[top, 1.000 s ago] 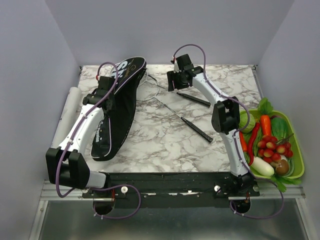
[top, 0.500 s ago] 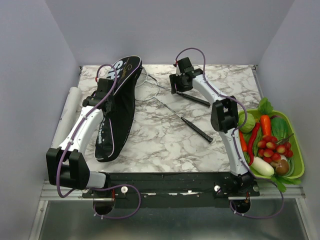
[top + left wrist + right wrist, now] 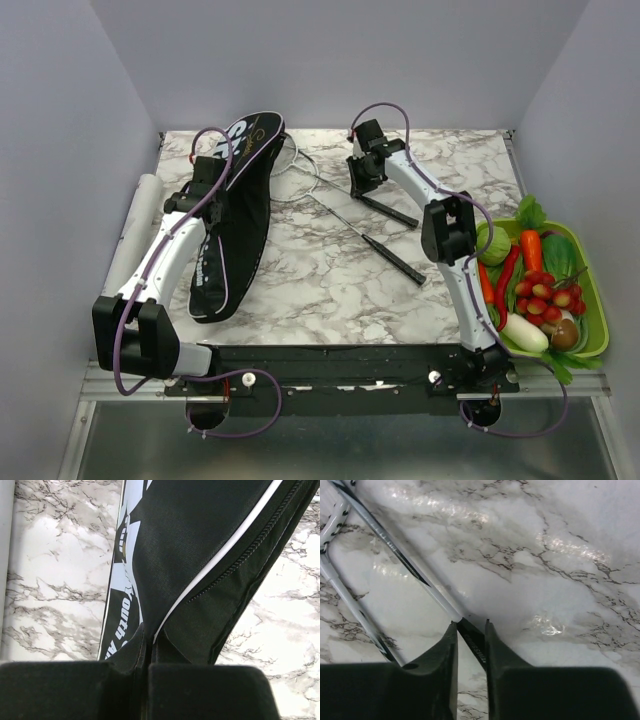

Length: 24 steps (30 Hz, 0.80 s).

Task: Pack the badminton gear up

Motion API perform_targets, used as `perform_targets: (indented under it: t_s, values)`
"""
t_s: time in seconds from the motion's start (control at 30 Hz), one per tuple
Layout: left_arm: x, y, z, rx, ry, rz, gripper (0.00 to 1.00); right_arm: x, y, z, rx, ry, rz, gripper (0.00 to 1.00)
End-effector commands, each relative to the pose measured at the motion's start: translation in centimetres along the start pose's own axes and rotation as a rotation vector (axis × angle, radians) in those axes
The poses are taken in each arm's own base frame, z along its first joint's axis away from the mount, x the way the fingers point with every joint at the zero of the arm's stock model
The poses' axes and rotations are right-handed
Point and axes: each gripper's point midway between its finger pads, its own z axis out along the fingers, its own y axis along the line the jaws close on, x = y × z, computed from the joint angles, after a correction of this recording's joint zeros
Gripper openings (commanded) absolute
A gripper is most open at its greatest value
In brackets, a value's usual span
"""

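Observation:
The long black bag point(image 3: 235, 225) with white lettering lies along the left of the table. My left gripper point(image 3: 207, 188) is shut on a fold of its fabric by the zip edge point(image 3: 145, 662); the bag point(image 3: 200, 540) fills the left wrist view. Two rackets lie mid-table, their pale hoops point(image 3: 300, 172) against the bag's top end. My right gripper point(image 3: 363, 185) is closing on the black stem point(image 3: 476, 644) of the far racket, where it meets the thin shaft point(image 3: 395, 545). The other racket's stem point(image 3: 395, 260) lies free nearer the arms.
A green tray point(image 3: 598, 325) of toy vegetables stands at the right edge of the table. A white roll point(image 3: 135, 225) lies along the left edge and shows in the left wrist view point(image 3: 5, 555). Walls close off the back and sides.
My right gripper has moved a little right and nearer, swinging the far racket's stem with it. The bag's top end has shifted slightly left in my left gripper.

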Motion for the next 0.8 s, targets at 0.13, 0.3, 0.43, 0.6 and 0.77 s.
perform_targets:
  t_s: [0.13, 0.3, 0.43, 0.6, 0.77]
  values:
    - [-2.0, -0.7, -0.2, 0.050, -0.075, -0.051, 0.00, 5.5, -2.5, -1.2, 0.128, 0.158, 0.021, 0.06]
    - [-2.2, -0.9, -0.8, 0.076, -0.090, -0.066, 0.00, 7.4, -2.7, -4.4, 0.138, 0.161, 0.018, 0.05]
    - [-2.4, -1.1, -1.2, 0.090, -0.105, -0.073, 0.00, 9.0, -3.1, -5.3, 0.148, 0.159, 0.009, 0.20]
    - [-2.4, -1.2, -1.5, 0.103, -0.112, -0.077, 0.00, 6.0, -1.6, -6.2, 0.098, 0.094, 0.023, 0.34]
    - [-2.4, -1.0, -1.9, 0.102, -0.114, -0.072, 0.00, 2.9, 1.2, -6.4, 0.009, 0.019, 0.035, 0.39]
